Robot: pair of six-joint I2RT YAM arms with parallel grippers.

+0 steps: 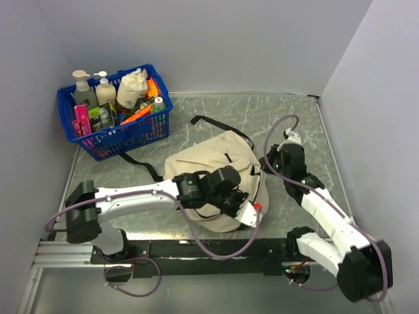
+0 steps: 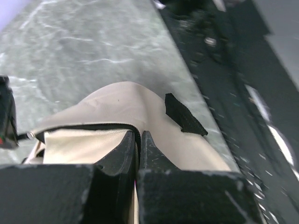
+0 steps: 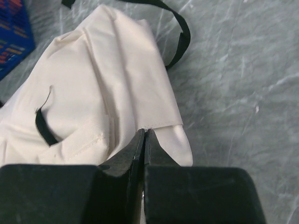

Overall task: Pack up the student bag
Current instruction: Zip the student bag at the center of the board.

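The bag [image 1: 209,160] lies on the table [image 1: 196,111], with the basket [image 1: 124,137] at its 10 o'clock. The left gripper [image 2: 138,140] pinches its zipper edge at 5 o'clock and the right gripper [image 3: 144,135] pinches fabric at 3 o'clock, probably to spread the mouth for packing.

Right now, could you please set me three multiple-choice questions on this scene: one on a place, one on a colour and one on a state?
1. Where does the blue basket stand?
A) near right corner
B) far left corner
C) between the arms

2. What colour are the student bag straps?
A) red
B) white
C) black

3. How is the left pincer?
A) shut on the bag's zipper edge
B) wide open over the basket
C) gripping a pen

Answers:
1 B: the basket sits at the back left of the table.
2 C: the strap loop lies black on the grey top.
3 A: its fingers meet with the zipper trim between them.
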